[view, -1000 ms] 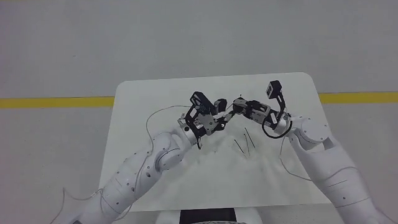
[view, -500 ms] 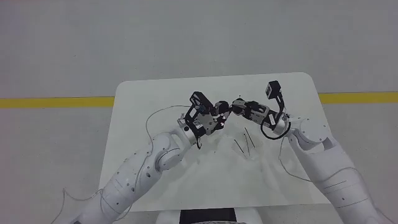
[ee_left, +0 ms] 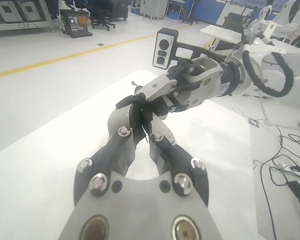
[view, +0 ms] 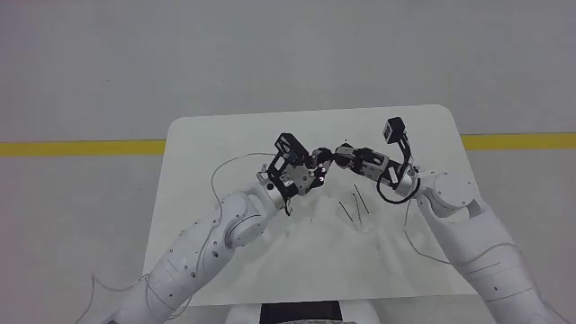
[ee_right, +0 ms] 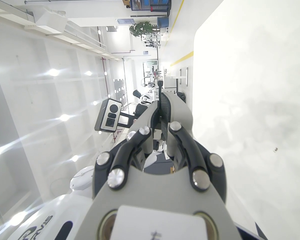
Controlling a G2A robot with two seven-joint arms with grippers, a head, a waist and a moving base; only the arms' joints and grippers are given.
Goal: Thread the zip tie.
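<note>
left jaws clenched on zip tie [ee_left: 147, 113] | right jaws clenched on its strap, tip to tip, above desk [view: 202, 234] | loose dark strips [view: 354, 203] lay nearby

Smooth matt white table [view: 378, 265], thin black plastic zip tie [ee_right: 160, 96].

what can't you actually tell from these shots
- Whether the zip tie is threaded yet: too small in the top view, and in the left wrist view the shut left gripper covers the meeting spot.
- Where the tie's other end runs: in the right wrist view the right gripper blocks it.
</note>
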